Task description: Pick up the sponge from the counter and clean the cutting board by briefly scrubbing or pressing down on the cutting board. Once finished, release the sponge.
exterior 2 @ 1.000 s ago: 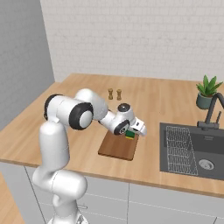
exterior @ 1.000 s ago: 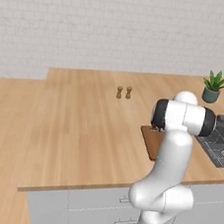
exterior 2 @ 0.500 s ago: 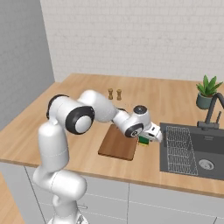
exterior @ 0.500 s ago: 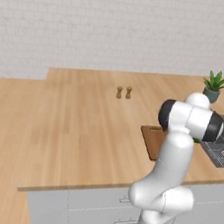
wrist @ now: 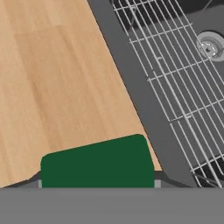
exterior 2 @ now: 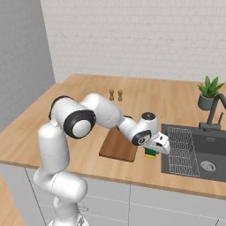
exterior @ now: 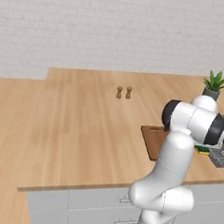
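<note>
gripper (exterior 2: 153,149) — jaws hold the sponge | sponge (exterior 2: 150,153) between them, on counter (exterior 2: 88,110) between cutting board (exterior 2: 117,145) and sink (exterior 2: 194,152) — green top up

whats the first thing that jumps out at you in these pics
The big white arm stretches low across the counter, its hand holding the green and yellow sponge between the dark cutting board and the sink. Further back, a potted plant stands beside the tap, and two small shakers stand mid-counter.
</note>
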